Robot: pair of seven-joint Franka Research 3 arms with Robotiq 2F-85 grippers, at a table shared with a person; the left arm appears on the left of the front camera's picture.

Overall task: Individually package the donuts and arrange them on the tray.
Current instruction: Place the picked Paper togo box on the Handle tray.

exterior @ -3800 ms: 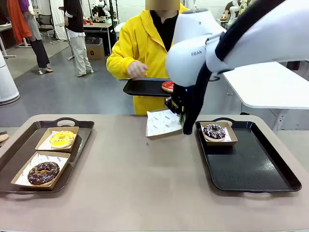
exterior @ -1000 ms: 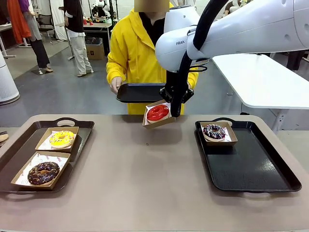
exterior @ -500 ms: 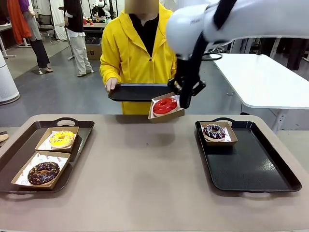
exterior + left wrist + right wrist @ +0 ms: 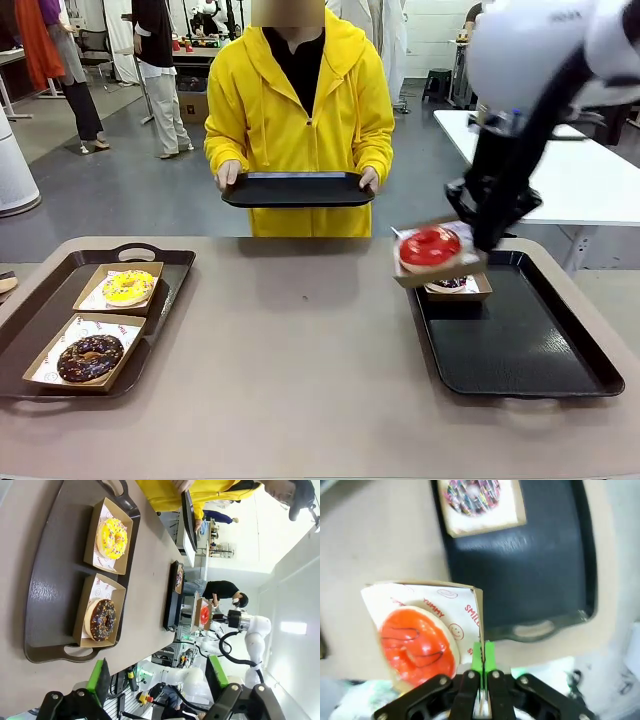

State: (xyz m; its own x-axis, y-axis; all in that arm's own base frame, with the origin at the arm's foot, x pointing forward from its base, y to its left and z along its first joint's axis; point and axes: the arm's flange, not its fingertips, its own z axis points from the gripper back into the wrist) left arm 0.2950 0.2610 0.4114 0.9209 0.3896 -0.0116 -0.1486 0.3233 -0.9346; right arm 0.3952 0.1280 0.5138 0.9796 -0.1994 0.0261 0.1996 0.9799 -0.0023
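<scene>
- Over the near-left corner of the right tray (image 4: 560, 375), my right pincer (image 4: 482, 245) hung from an arm that came in from the upper right and pointed steeply down.
- Its green pads (image 4: 482, 662) were pressed tight on the wall of a cardboard box (image 4: 440, 270), and that box carried the red donut (image 4: 430, 247) tilted, clear of the table (image 4: 300, 380).
- Just behind the lifted box, the purple donut (image 4: 470, 492) sat in its own box on that tray.
- At the left tray (image 4: 30, 300), I saw the yellow donut (image 4: 128, 287) and the chocolate donut (image 4: 90, 357) boxed one behind the other.
- My left pincer (image 4: 157, 680) hovered beyond that tray's end with its fingers spread wide and nothing between them.
- Across the table, a person in a yellow jacket (image 4: 300, 110) held a black tray (image 4: 297, 189) level in both hands.
</scene>
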